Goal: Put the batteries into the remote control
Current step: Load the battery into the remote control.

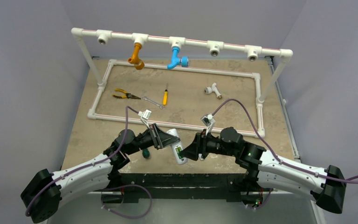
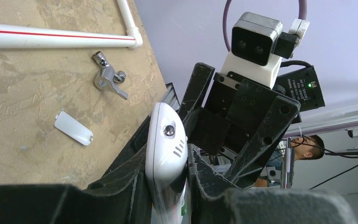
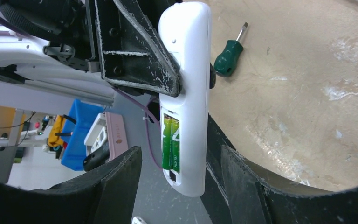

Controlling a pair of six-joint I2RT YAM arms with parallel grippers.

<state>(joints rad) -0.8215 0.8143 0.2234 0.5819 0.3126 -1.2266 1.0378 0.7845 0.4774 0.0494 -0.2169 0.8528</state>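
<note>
Tan, mottled board forms the worktop (image 1: 186, 112). On it lies a rectangular frame of white pipe (image 1: 107, 116). A white pipe rail (image 1: 158, 39) is raised above the frame's far side and carries an orange tap (image 1: 136, 56) and a blue tap (image 1: 176, 58).

From the near edge the left arm (image 1: 84, 172) and the right arm (image 1: 284, 168) reach inward toward each other. The left jaws are clamped on the front and back faces of the remote control (image 3: 191, 70), holding it off the surface over the near edge of the worktop. Its open battery recess is visible to the right wrist camera. The right jaws stand apart, one finger on each side of the remote control's lower end. A clear gap shows on one side; on the other I cannot tell whether the finger touches the casing.

Inside the frame lie yellow-handled pliers (image 1: 123, 94), a wrench (image 1: 153, 101) and a yellow-handled screwdriver (image 1: 165, 96) close together, with a white tee fitting (image 1: 212, 89) well apart to the right. A green-handled screwdriver (image 3: 227, 58) lies on the worktop near the left jaws. In the left wrist view a small white cover plate (image 2: 73, 128) lies flat near a small chrome fitting (image 2: 107, 79).

Two green batteries (image 3: 170, 142) sit side by side in the open recess near the remote control's lower end.
</note>
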